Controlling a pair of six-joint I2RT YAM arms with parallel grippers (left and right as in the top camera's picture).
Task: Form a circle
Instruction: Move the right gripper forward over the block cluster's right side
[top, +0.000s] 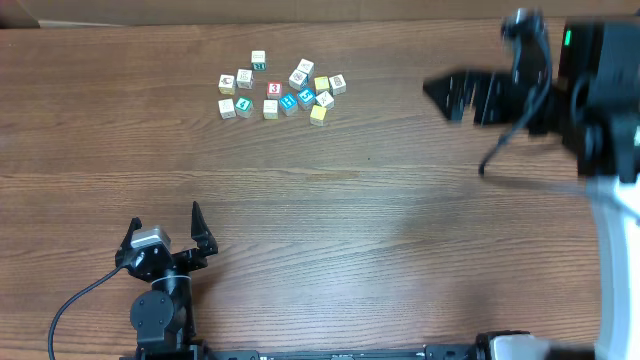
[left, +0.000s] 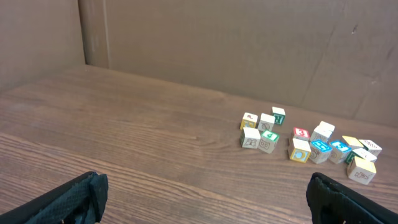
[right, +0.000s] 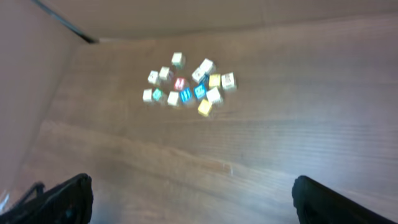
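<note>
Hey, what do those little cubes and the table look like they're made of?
The cubes look like small matte wooden blocks with printed faces: crisp edges, letters and pictures; plastic is possible. The table looks like brown wood or wood-grain laminate, low sheen, long grain lines.

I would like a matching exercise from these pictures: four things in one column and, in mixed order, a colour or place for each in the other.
Things
1. cube marked 3
2. left arm
3. right arm
4. topmost cube in the overhead view

Descriptions
A. upper right of the overhead view, jaws open
B. red face
C. white, a little apart from the other cubes
D. bottom left of the overhead view, jaws open

Pairs: 1-B, 2-D, 3-A, 4-C
</note>
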